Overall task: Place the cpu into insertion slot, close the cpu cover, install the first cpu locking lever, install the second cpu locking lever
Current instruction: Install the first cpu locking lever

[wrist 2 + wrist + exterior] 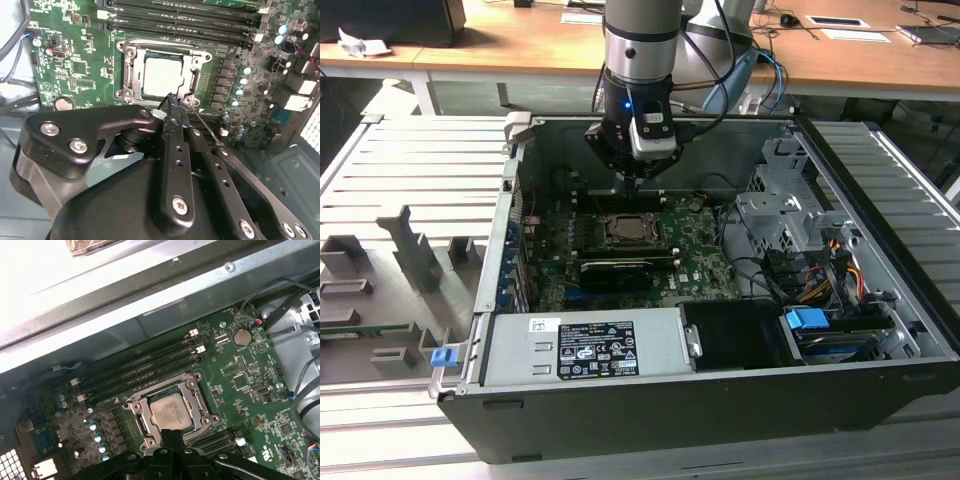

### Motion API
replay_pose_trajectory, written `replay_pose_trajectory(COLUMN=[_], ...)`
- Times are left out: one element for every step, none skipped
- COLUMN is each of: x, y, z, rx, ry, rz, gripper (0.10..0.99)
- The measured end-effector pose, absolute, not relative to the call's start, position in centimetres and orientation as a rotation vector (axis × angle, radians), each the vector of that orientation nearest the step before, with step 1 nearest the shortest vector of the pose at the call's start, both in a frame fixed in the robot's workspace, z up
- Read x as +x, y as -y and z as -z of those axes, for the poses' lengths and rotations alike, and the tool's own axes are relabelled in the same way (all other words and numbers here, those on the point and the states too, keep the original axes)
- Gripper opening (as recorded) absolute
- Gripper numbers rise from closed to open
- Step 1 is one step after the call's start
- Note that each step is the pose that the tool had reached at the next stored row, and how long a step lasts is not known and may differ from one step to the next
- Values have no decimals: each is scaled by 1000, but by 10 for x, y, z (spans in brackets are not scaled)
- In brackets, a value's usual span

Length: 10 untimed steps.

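Note:
The cpu (162,75) lies flat in the insertion slot (125,51) of the green motherboard, silver top up. The cpu cover (131,75) lies down around it as a metal frame. In the first wrist view the cpu (170,410) and the cover (198,401) show the same. My gripper (175,100) is shut, its tips just above the socket's edge. A thin metal rod (205,125) runs from that socket corner beside the fingers. In the exterior view the gripper (638,182) hangs over the socket's far side, above the cpu (625,228).
Long black memory slots (145,367) run beside the socket. A black card (617,272) stands in front of it, with the power supply (590,345) nearer. A drive cage (790,220) and cables (820,285) fill the exterior view's right. The case wall (150,305) is close behind.

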State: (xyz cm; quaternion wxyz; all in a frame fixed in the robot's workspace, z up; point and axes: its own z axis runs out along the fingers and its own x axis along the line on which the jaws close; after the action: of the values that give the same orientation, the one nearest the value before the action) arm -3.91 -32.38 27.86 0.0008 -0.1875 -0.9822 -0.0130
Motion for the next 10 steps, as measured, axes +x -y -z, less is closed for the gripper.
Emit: replay_pose_trajectory(x=[-39, -39, -39, -39, -39, -39, -39, -39, -39, -39], y=[324, 324, 324, 324, 324, 324, 324, 324, 324, 324], z=[-279, -279, -279, -279, -279, -279, -279, -279, -279, -279], rx=[-577, -564, -553, -538, -528, -506, -476, -455, -445, -437], ry=[3086, 3088, 3090, 3093, 3094, 3098, 3102, 3105, 3107, 3108], rz=[41, 41, 41, 41, 41, 41, 41, 41, 41, 41], gripper=[106, 106, 106, 106, 106, 106, 106, 106, 106, 106])
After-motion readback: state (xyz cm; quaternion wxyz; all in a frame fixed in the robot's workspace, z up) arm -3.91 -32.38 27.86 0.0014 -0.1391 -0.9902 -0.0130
